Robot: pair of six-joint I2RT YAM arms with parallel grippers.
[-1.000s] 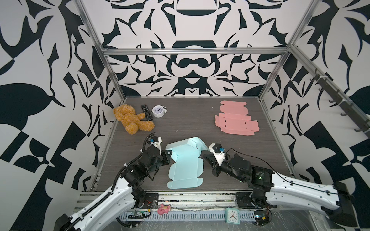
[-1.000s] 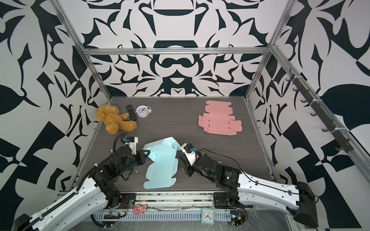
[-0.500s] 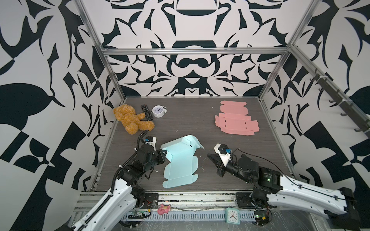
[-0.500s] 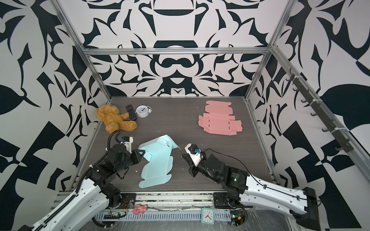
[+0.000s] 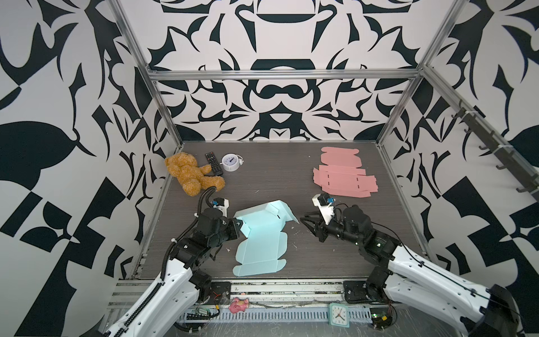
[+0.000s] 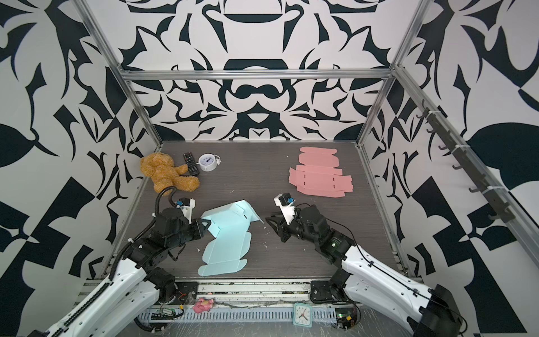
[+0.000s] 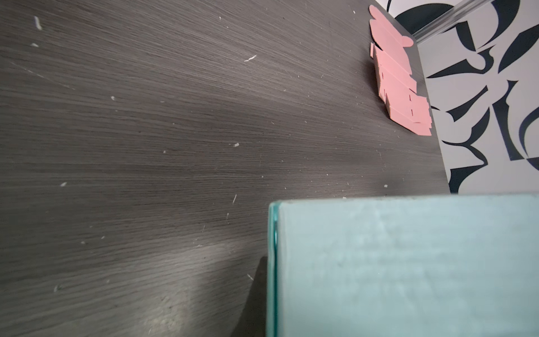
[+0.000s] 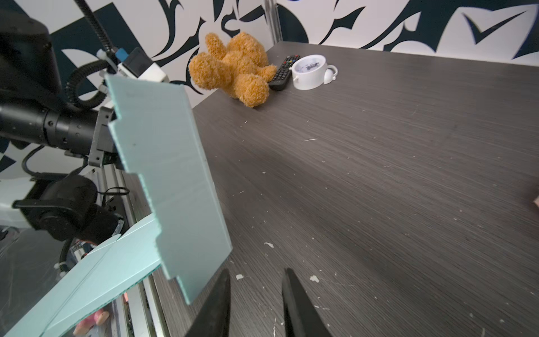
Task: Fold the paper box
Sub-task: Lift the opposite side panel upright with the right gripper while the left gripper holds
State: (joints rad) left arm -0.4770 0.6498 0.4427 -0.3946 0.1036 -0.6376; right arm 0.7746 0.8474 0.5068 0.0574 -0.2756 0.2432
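the dark worktop holds it all. the blue paper box lies near the front middle, its near part flat and its far part bent up. a flat pink card lies at the far right, well apart. a brown teddy bear sits at the far left. the left end effector is clamped on the box's raised left edge. the right end effector is near the box's right corner, jaws apart, holding nothing. a remote and a white clock lie by the bear.

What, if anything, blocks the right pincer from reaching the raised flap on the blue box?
Probably nothing, so yes. The right pincer is open and faces the raised flap across bare table, apart from it. The left pincer holds the blue box on its opposite side.
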